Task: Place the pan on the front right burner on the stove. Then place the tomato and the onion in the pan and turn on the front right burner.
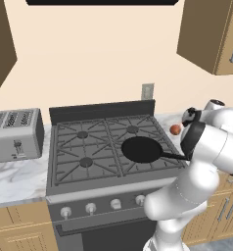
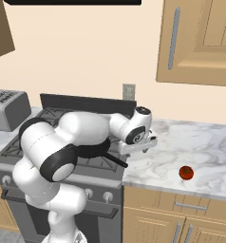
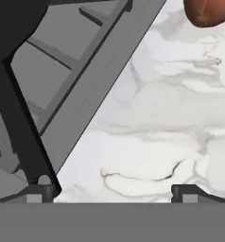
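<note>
The tomato (image 2: 186, 172) lies on the marble counter (image 2: 205, 142), right of the stove (image 2: 48, 116).

Left base view: from behind-left, down over stove (image 1: 104, 142). Right base view: from behind-right, sharing stove plus counter (image 2: 200, 147). Hand view: close above stove edge and counter.

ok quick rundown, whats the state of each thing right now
pan: empty, sitting on the front right burner, handle toward the counter
gripper: open, holding nothing, over the counter beside the pan handle
tomato: loose on the counter, right of the stove
onion: loose on the counter, beside the stove's right edge
toaster: slots empty, on the counter left of the stove
</note>
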Controlling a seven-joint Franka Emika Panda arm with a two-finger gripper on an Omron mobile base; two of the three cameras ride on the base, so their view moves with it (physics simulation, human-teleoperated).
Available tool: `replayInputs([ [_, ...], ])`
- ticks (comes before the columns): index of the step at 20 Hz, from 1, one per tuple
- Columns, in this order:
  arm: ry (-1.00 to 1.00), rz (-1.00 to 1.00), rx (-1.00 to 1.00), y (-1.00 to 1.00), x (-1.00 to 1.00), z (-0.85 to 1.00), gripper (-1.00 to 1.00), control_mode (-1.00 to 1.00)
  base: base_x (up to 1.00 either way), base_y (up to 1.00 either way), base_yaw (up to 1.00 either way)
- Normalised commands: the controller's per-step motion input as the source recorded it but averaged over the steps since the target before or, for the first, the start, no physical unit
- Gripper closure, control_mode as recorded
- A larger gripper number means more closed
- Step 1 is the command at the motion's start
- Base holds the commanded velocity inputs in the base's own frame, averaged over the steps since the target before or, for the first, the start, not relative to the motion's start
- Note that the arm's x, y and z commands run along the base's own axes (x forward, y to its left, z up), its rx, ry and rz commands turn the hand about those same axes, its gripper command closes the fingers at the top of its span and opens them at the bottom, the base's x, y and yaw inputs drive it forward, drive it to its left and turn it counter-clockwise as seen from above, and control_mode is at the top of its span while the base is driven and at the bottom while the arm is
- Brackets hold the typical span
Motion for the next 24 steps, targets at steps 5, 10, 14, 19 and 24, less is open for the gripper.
replayInputs([
  [5, -0.15, -0.14, 0.11, -0.09, 0.05, 0.0, -1.0, -1.0, 0.0, 0.0, 0.0],
  [10, -0.09, -0.01, 0.0, 0.0, 0.22, -0.01, -1.0, -1.0, 0.0, 0.0, 0.0],
  [14, -0.01, 0.0, -0.01, 0.0, 0.46, 0.0, -1.0, -1.0, 0.0, 0.0, 0.0],
  [19, 0.0, -0.06, -0.02, 0.0, 0.38, 0.01, -1.0, -1.0, 0.0, 0.0, 0.0],
  [24, 0.0, -0.12, 0.0, 0.0, 0.36, 0.09, -1.0, -1.0, 0.0, 0.0, 0.0],
])
